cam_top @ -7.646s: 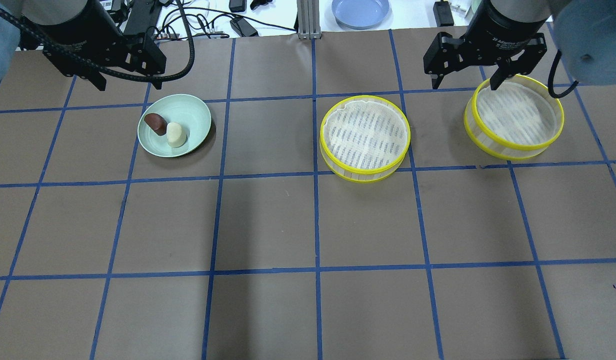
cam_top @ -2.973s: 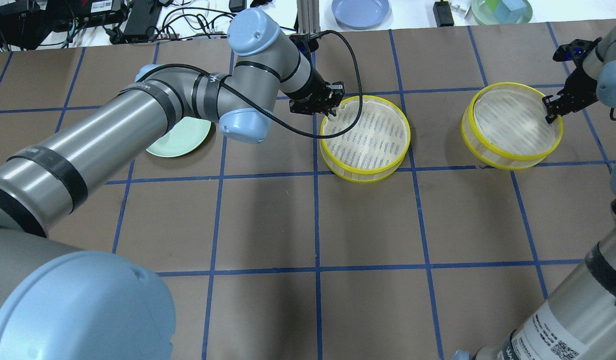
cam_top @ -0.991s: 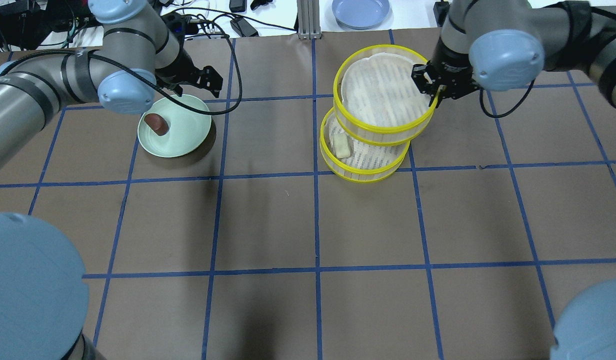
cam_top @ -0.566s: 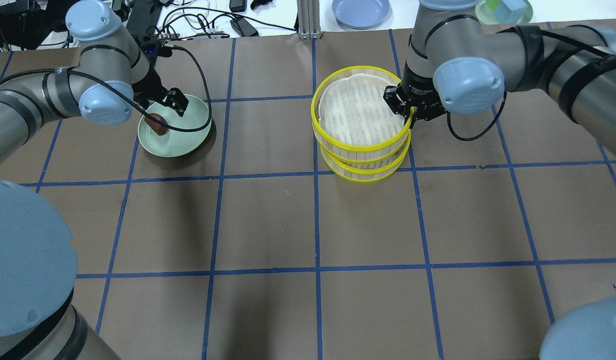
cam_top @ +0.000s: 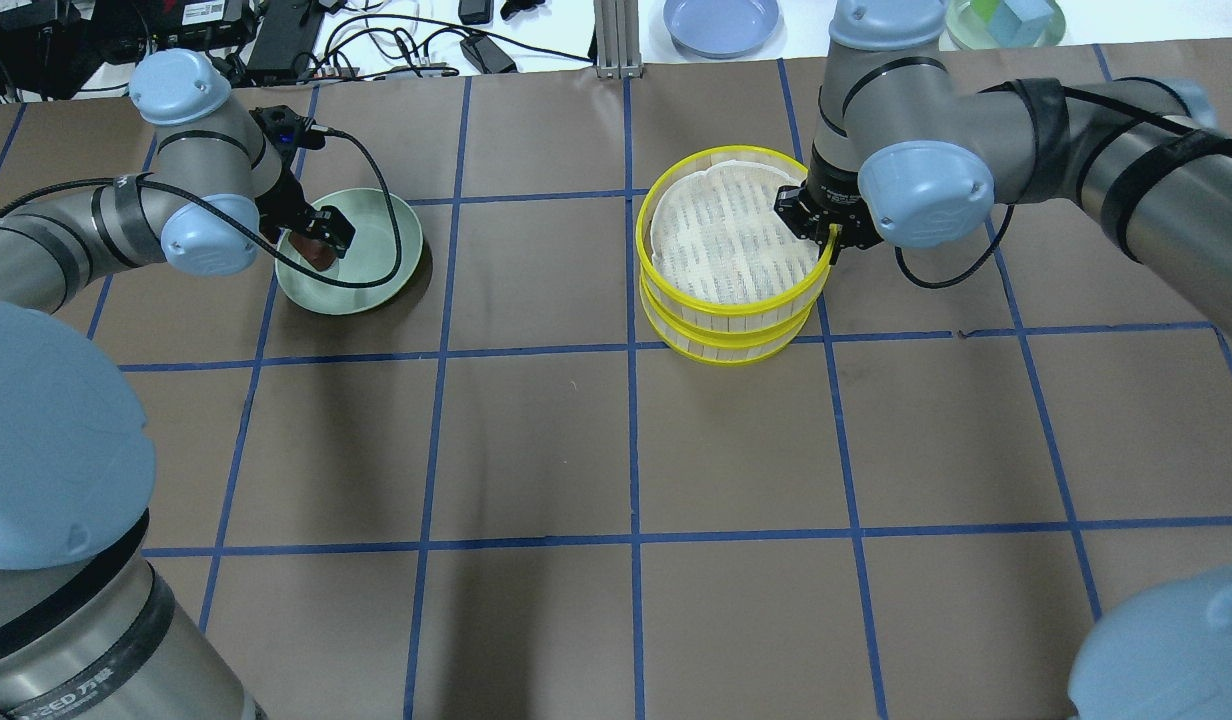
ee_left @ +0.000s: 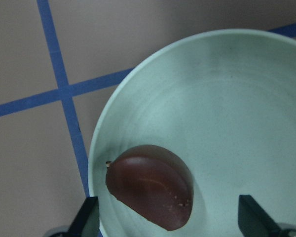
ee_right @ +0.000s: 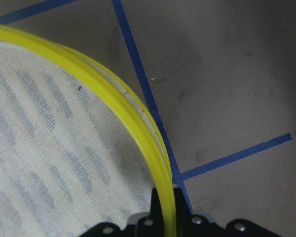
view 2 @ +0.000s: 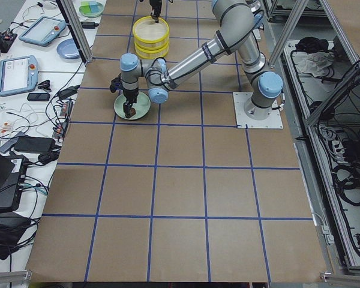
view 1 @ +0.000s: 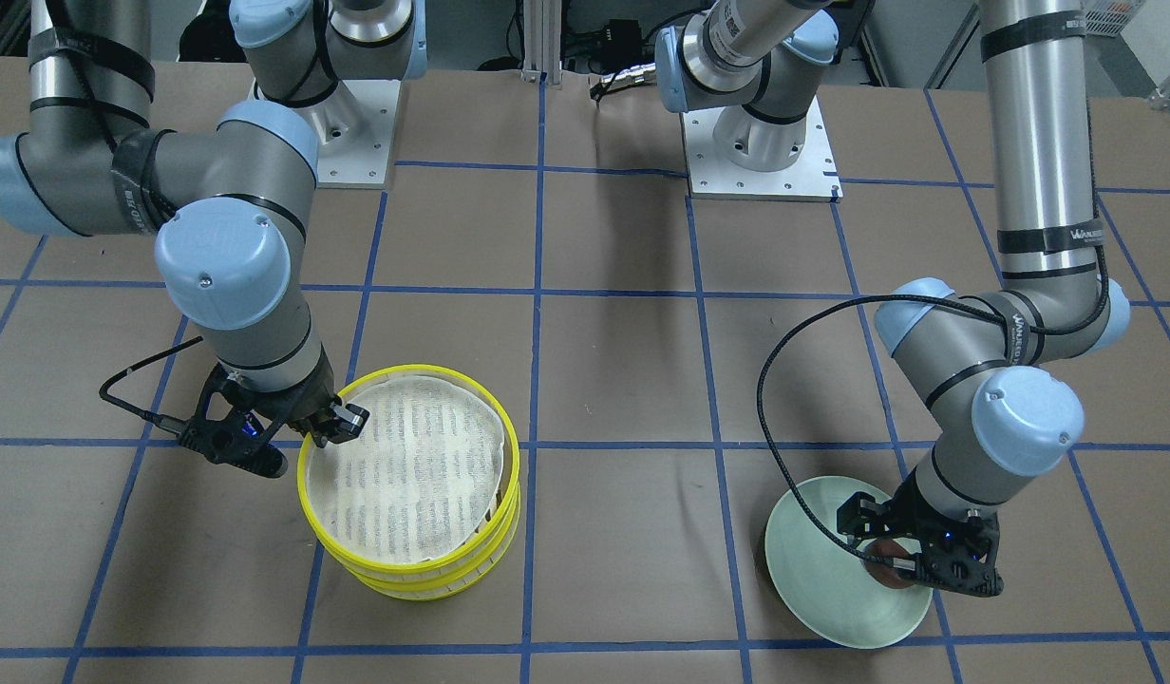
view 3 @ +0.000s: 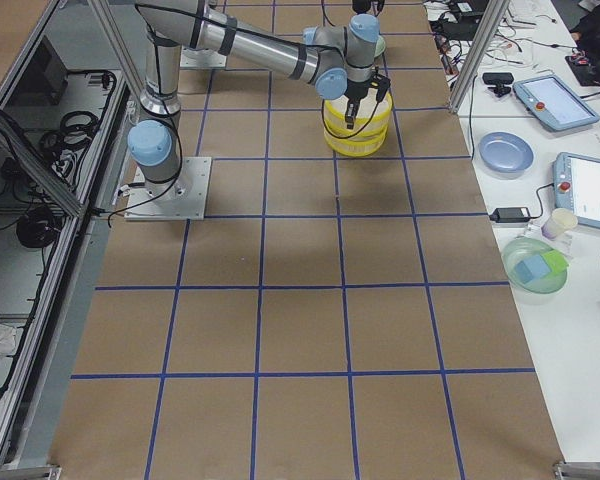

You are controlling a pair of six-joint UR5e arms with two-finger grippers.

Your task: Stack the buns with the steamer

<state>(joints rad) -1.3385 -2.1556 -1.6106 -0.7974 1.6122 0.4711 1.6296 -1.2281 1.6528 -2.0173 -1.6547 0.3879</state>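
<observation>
The dark reddish-brown bun (ee_left: 150, 192) lies in the pale green plate (cam_top: 381, 262) at the table's far left. My left gripper (cam_top: 317, 242) is open and low over the plate, with a fingertip (ee_left: 89, 219) on either side of the bun. The upper yellow steamer (cam_top: 731, 240) is being lowered onto the lower steamer (cam_top: 726, 345) at the far middle, shifted slightly. My right gripper (cam_top: 824, 232) is shut on the upper steamer's yellow rim (ee_right: 123, 108). The cream-white bun is hidden under the upper steamer. In the front-facing view the steamer stack (view 1: 409, 465) is at lower left and the plate (view 1: 822, 570) at lower right.
A blue plate (cam_top: 721, 22), a green bowl with blocks (cam_top: 1006, 20), cables and power bricks lie on the white bench beyond the table's far edge. An aluminium post (cam_top: 609, 40) stands at the far middle. Both arms reach along the far side.
The white bun went from the plate into the lower steamer. My right arm brought the second steamer over and is still lowering it on top. My left gripper came down around the brown bun.
</observation>
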